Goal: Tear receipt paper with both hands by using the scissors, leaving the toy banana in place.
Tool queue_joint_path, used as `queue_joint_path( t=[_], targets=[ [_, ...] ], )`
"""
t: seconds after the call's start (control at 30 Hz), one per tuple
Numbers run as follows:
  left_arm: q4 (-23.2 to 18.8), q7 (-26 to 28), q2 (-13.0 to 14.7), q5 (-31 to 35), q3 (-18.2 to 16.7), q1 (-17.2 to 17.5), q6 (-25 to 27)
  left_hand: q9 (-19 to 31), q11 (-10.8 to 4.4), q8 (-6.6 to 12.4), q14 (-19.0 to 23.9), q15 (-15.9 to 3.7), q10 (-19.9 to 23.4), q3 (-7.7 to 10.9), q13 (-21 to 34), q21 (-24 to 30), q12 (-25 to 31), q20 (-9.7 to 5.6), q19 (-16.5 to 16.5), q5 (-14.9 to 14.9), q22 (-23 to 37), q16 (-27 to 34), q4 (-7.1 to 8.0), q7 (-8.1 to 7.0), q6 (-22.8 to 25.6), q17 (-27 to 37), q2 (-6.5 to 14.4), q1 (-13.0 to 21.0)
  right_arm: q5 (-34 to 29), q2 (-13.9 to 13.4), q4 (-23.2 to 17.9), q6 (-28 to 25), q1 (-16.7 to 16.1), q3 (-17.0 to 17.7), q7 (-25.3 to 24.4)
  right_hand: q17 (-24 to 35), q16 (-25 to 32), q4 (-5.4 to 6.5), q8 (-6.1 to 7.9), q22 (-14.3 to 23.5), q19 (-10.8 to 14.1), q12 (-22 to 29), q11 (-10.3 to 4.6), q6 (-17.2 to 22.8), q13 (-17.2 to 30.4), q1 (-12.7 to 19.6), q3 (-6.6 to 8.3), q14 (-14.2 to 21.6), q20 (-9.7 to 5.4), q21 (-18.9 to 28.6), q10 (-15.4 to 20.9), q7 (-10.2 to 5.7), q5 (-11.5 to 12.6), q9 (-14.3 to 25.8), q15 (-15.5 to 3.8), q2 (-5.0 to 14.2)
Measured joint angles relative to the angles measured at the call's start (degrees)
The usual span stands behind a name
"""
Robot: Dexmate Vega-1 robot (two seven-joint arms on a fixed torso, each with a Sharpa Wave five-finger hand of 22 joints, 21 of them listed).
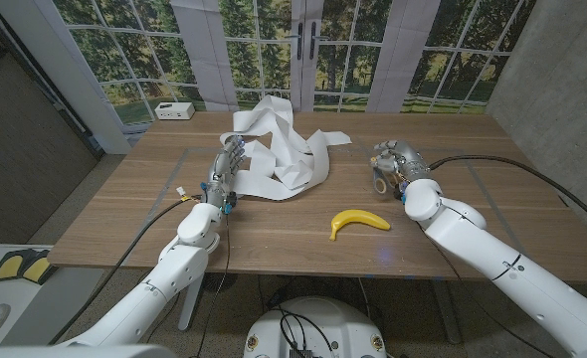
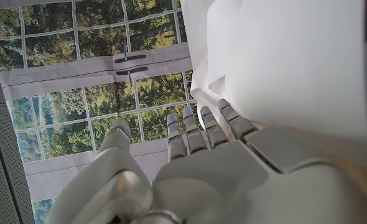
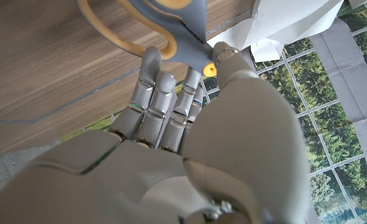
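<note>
The crumpled white receipt paper (image 1: pixel 286 149) lies in a heap at the table's far middle. My left hand (image 1: pixel 229 161) is at the paper's left edge with its fingers (image 2: pixel 199 127) stretched out and apart, the paper (image 2: pixel 295 62) close beside them; it grips nothing. My right hand (image 1: pixel 395 164) is to the right of the paper and holds the scissors (image 1: pixel 381 183). Their grey and yellow handle (image 3: pixel 171 28) sits between my thumb and fingertips (image 3: pixel 155 74). The blades are hidden. The yellow toy banana (image 1: pixel 359 221) lies on the wooden table (image 1: pixel 124 229), in front of my right hand.
A small white box (image 1: pixel 174 110) stands at the table's far left corner. Behind the table are windows and a door. Bare wood lies in front of the paper and left of the banana.
</note>
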Motion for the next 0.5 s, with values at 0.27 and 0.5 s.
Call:
queue_joint_path(
  t=[0.27,0.5],
  targets=[
    [0.33,0.01,-0.14,-0.07,0.02,-0.20,0.00,0.00,0.00,0.00,0.00,0.00,0.00,0.00,0.00,0.00,0.00,0.00,0.00,0.00,0.00,0.00,0.00,0.00,0.00,0.00,0.00,0.00,4.74,0.65,0.32,2.51,-0.42,2.20,0.22,0.00,0.38,0.00,0.00,-0.26,0.00,0.00,0.11,0.20,-0.30,0.00,0.00,0.62,0.00,1.17,0.11,0.20,0.00,0.00,-0.01,0.00],
    [0.85,-0.16,-0.20,-0.15,0.03,-0.56,0.00,-0.01,0.00,0.00,0.00,0.00,0.00,0.00,0.00,0.00,0.00,0.00,0.00,0.00,0.00,0.00,0.00,0.00,0.00,0.00,0.00,0.00,8.86,0.97,0.54,5.12,-0.61,3.16,0.28,0.16,0.60,0.00,0.00,-0.42,0.00,0.08,0.11,0.20,-0.37,0.37,0.00,0.93,0.00,1.83,0.11,0.20,0.17,0.00,-0.31,-0.37]
  ],
)
